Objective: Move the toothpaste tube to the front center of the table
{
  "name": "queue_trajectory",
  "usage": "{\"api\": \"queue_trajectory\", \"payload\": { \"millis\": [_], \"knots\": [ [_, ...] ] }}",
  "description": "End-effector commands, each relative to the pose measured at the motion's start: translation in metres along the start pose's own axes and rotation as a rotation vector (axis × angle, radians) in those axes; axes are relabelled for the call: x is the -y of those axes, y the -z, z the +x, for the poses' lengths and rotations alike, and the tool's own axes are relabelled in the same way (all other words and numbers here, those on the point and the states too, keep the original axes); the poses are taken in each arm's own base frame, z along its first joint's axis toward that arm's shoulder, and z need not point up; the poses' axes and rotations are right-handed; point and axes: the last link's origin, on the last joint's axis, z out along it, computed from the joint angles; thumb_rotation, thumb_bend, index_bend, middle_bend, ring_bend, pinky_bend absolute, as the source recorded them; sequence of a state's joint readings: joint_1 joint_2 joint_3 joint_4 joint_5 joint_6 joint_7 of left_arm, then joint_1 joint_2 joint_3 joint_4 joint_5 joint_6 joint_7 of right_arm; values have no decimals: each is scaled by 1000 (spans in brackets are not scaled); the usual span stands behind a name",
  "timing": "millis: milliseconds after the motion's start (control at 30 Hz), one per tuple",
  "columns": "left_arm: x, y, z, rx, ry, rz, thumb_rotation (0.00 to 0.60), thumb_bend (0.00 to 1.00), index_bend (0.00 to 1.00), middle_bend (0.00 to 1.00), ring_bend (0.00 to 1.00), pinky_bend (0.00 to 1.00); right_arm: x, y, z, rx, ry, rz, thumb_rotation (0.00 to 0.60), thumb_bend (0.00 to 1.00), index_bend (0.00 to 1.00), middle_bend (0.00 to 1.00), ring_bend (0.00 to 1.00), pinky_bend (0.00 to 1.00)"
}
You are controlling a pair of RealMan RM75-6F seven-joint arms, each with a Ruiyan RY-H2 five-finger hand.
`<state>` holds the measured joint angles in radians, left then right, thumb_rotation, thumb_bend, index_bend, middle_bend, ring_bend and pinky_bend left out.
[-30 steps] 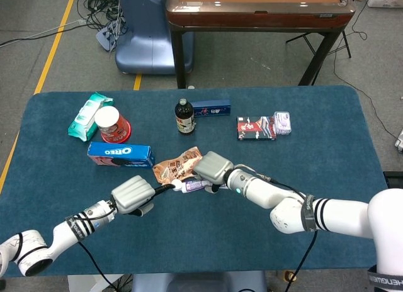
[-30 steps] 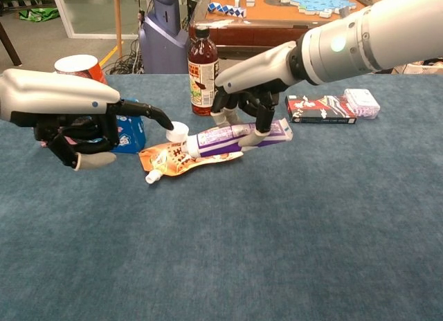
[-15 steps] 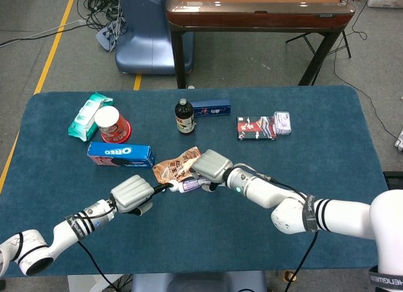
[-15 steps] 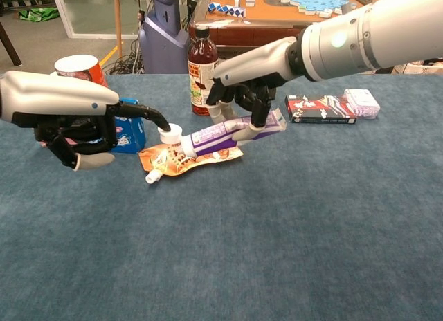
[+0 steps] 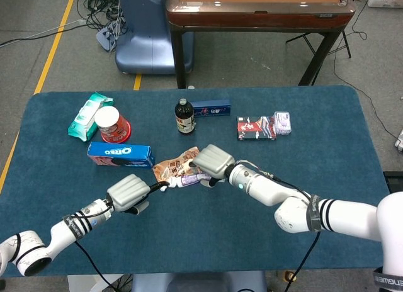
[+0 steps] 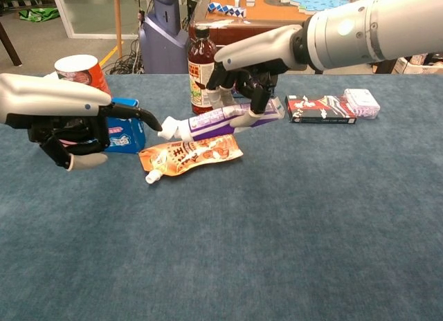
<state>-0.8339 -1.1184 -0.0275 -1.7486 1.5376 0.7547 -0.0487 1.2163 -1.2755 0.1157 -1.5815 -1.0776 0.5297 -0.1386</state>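
The white and purple toothpaste tube (image 6: 216, 122) hangs lifted off the blue table (image 6: 291, 224), roughly level, with its white cap pointing to the left. My right hand (image 6: 246, 76) grips its tail end from above; the head view shows this hand (image 5: 213, 161) over the tube (image 5: 189, 179) near the table's middle. My left hand (image 6: 68, 124) is to the left of the cap, one finger stretched out with its tip at the cap and the others curled in, holding nothing. In the head view the left hand (image 5: 129, 192) lies nearer the front edge.
An orange spouted pouch (image 6: 187, 155) lies flat just under the tube. Behind it stands a dark bottle (image 6: 201, 66). An Oreo box (image 5: 121, 154), a red cup (image 5: 112, 124) and a green packet (image 5: 88, 114) sit at the left; a red-black box (image 5: 255, 128) is at the right.
My right hand has raised the tube a little higher and carried it slightly back and left. The left hand drew back a little, its finger staying at the cap.
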Motion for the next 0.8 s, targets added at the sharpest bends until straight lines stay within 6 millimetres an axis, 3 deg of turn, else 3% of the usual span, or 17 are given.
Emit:
{"api": "queue_trajectory", "payload": {
  "millis": [33,367,567,700,800],
  "knots": [
    [-1,0,0,-2,2,-2,600,475,89,840,858,797,0,-1,1,-11,-3,2,600,971,930,869,719,510],
    [1,1,5,-36,21,16,600,475,90,807,809,797,2,-3,-1,-30,-22,5,600,970,930,869,723,510],
    [14,17,10,-102,102,97,600,475,76,618,597,751,-3,2,-1,-68,-82,-12,600,969,930,868,726,511],
    [26,34,11,-158,226,174,600,468,60,457,430,609,-4,8,-5,-93,-143,-8,600,970,930,869,726,529],
    [31,46,12,-203,335,217,592,374,49,343,308,503,-2,12,-12,-104,-180,0,600,970,930,869,725,553]
  ]
}}
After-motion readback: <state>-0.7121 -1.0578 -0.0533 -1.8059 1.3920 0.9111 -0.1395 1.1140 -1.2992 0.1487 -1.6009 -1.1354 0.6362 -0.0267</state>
